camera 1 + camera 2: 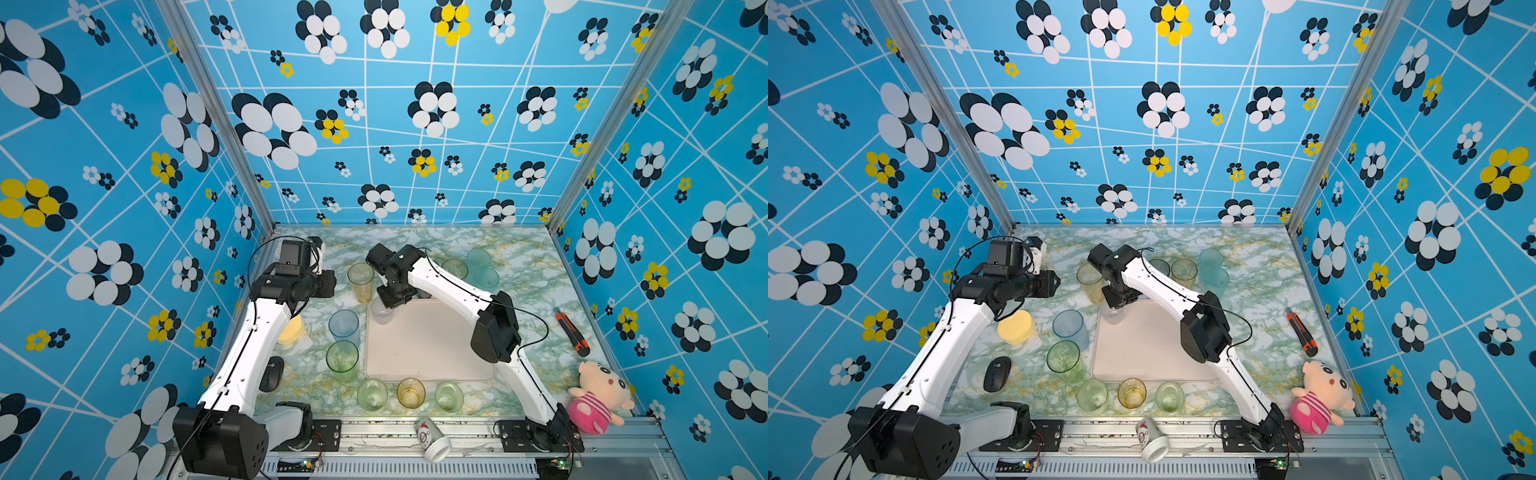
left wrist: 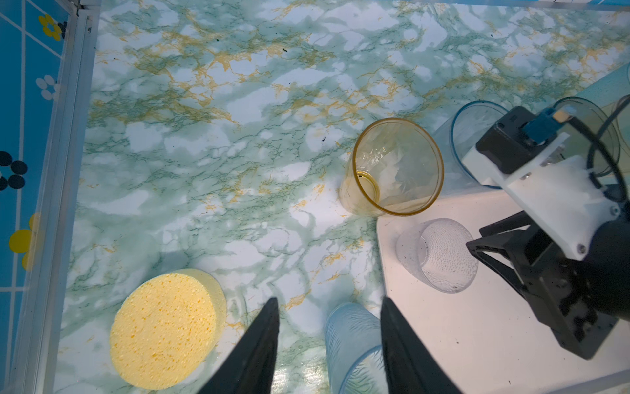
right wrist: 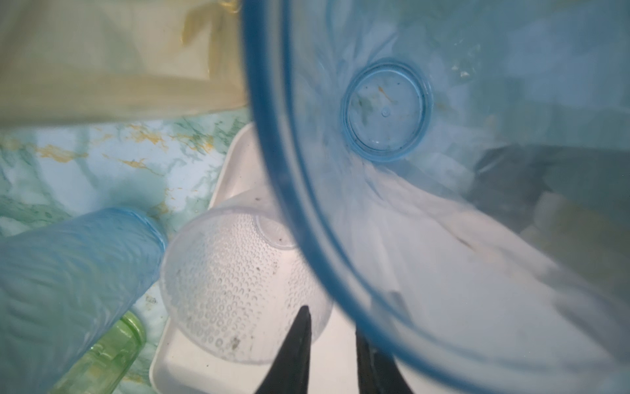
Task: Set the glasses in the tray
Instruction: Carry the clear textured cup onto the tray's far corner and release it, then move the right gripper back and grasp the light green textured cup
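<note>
Catching dimples on clear glass: wrist views only.

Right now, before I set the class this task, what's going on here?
The right tool, jaws parted, is at the rim of a clear dimpled glass standing in the tray, far left corner. The left tool hovers open near a blue tumbler. Others, like the tall amber glass, stand outside the tray.

White shells, black joints and boxy black housings cover the left arm, frame lower left, and right arm (thin black cables trail along each)
</note>
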